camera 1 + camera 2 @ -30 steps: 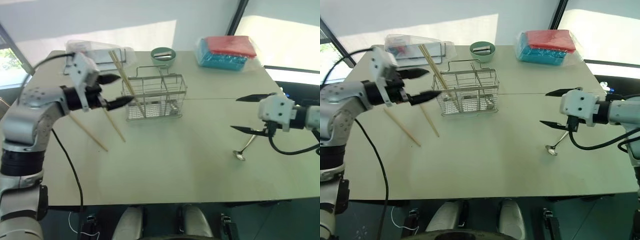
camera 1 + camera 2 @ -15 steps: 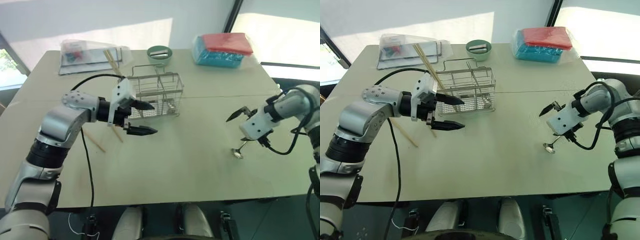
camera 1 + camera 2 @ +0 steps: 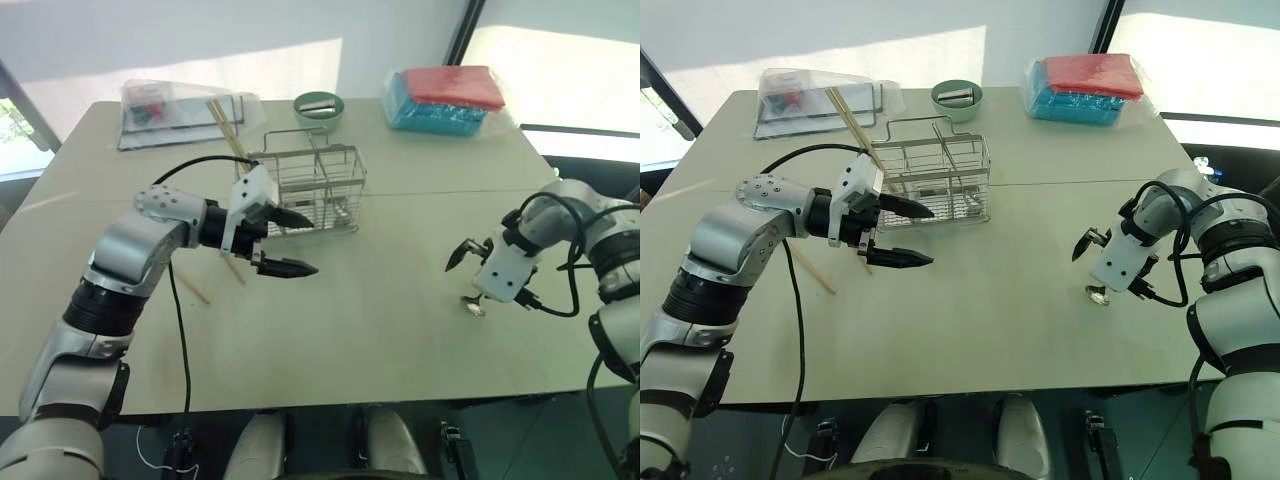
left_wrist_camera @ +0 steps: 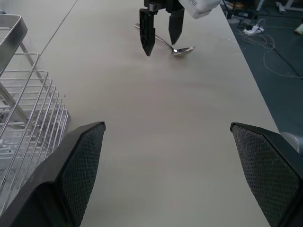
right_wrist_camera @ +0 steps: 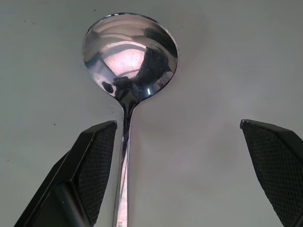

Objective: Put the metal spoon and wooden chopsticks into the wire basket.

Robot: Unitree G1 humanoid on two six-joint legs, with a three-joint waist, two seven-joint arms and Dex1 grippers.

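**Right gripper drops over the spoon; left gripper swings in front of the basket**

The right gripper has tipped from level to pointing down since a second ago, fingers wide apart and empty, one finger just beside the handle of the spoon, which lies flat on the table. The left gripper, also spread and empty, has moved in front of the basket, where some chopsticks lean; others lie on the table. A spoon pickup looks next.
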